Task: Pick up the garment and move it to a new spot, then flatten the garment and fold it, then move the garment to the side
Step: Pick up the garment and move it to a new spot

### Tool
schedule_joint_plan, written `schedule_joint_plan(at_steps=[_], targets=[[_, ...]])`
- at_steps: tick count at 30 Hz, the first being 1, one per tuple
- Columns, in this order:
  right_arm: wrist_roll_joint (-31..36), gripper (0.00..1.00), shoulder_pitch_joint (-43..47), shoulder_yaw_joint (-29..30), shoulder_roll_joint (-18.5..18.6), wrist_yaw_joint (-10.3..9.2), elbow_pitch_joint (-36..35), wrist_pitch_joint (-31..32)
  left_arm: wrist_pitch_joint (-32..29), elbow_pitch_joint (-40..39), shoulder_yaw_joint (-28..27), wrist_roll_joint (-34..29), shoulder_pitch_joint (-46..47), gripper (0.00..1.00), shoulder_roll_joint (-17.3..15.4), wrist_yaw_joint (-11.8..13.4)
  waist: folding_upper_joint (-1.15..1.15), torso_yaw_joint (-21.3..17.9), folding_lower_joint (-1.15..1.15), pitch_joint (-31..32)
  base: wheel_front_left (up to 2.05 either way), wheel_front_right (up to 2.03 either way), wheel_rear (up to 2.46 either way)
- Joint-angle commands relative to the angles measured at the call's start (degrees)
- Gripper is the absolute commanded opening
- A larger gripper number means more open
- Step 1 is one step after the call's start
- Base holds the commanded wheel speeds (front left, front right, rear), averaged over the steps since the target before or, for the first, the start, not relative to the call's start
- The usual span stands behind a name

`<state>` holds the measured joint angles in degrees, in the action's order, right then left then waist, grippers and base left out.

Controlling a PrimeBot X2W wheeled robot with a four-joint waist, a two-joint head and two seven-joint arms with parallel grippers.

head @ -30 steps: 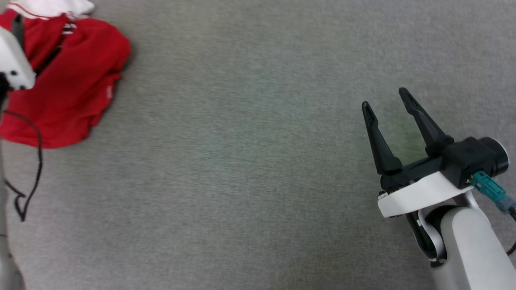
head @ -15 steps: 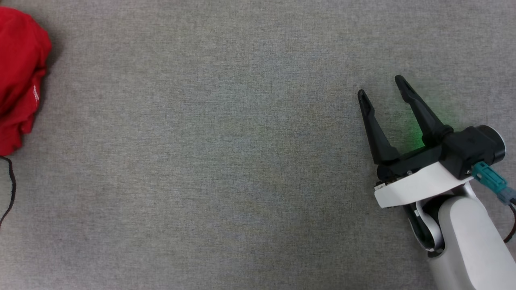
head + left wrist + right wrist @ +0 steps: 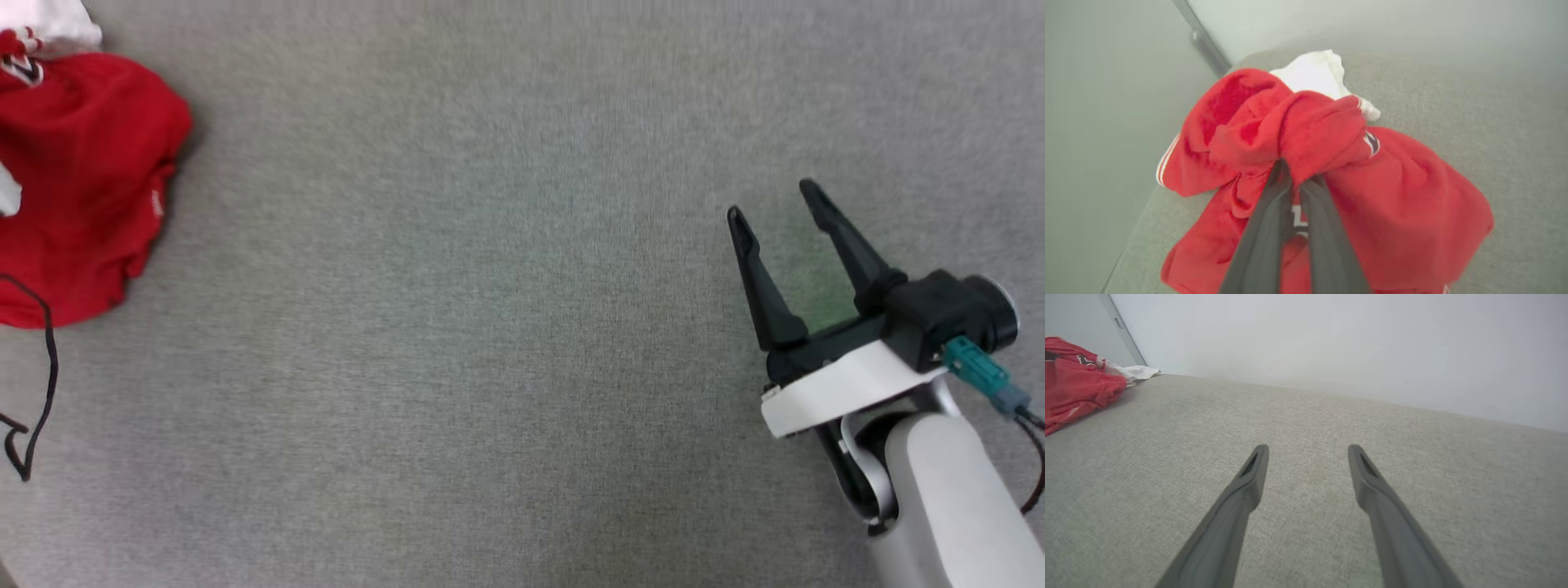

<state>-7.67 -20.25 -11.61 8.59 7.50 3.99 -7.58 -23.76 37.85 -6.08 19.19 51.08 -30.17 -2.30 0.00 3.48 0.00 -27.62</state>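
In your head view, the right end effector sits at about 4 o'clock, its two dark fingers pointing toward 11 o'clock. They are spread wide, with nothing between them, above the bare grey fabric surface. The right wrist view confirms the wide gap at the right end effector. At its 10 o'clock it also shows the garment lying well apart, and a pale wall beyond.

The left wrist view gives you the left end effector. Its two fingers are drawn narrow and their tips are buried in a bunched red fold, so it is gripping the garment. A white sleeve peeks out at 12 o'clock.

You have one garment, two end effectors and two thin black cables, one of which hangs at 8 o'clock in the head view.

In that view the garment is a crumpled red heap at 10 o'clock, on the surface's left edge.
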Motion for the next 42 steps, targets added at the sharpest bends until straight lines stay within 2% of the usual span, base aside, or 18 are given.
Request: schedule_joint_plan(at_steps=[1,8,14,19,24,29,32,36,42], targets=[[-0.01,1.0,1.2,0.21,-0.35,-0.02,0.21,0.05,1.85,-0.21,0.34,-0.48,0.59,0.0,0.29,0.1,0.0,0.65,0.0,3.13,0.0,0.0,0.0],[-0.08,1.0,5.03,2.07,-1.68,-0.02,0.57,0.53,16.85,-0.35,3.39,-4.37,3.52,0.0,2.33,1.17,0.0,0.59,0.0,9.88,0.0,0.0,0.0],[0.53,1.0,8.02,3.7,-3.11,-0.02,0.05,1.25,24.18,-1.43,6.26,-5.76,4.06,0.0,6.35,1.57,0.0,-0.79,0.0,14.45,0.0,0.0,0.0],[0.69,1.0,9.55,4.39,-3.86,-0.02,-0.04,1.55,26.61,-3.21,8.27,-4.8,1.92,0.0,10.54,0.86,0.0,-3.16,0.0,17.83,0.0,0.0,0.0],[0.82,1.0,11.27,5.44,-4.54,-0.02,-0.38,2.08,27.38,-6.33,11.4,-3.83,-0.92,0.0,16.07,-0.19,0.0,-5.86,0.0,20.25,0.0,0.0,0.0],[0.81,1.0,13.0,6.17,-5.05,-0.02,-0.67,2.76,27.14,-9.24,15.73,-2.72,-4.96,0.0,22.11,-1.73,0.0,-8.91,0.0,21.57,0.0,0.0,0.0],[0.83,1.0,13.58,6.56,-5.24,-0.02,-1.02,3.07,27.15,-10.26,18.83,-2.0,-7.73,0.0,24.65,-2.7,0.0,-10.26,0.0,21.42,0.0,0.0,0.0],[0.59,1.0,14.21,7.03,-5.42,-0.02,-1.36,3.18,27.42,-11.65,23.64,-0.7,-12.88,0.0,26.45,-3.12,0.0,-11.44,0.0,20.75,0.0,0.0,0.0],[0.33,1.0,14.46,7.32,-5.59,-0.02,-1.33,2.87,28.0,-11.39,30.26,0.47,-23.35,0.0,27.12,-2.21,0.0,-11.68,0.0,19.73,0.0,0.0,0.0]])
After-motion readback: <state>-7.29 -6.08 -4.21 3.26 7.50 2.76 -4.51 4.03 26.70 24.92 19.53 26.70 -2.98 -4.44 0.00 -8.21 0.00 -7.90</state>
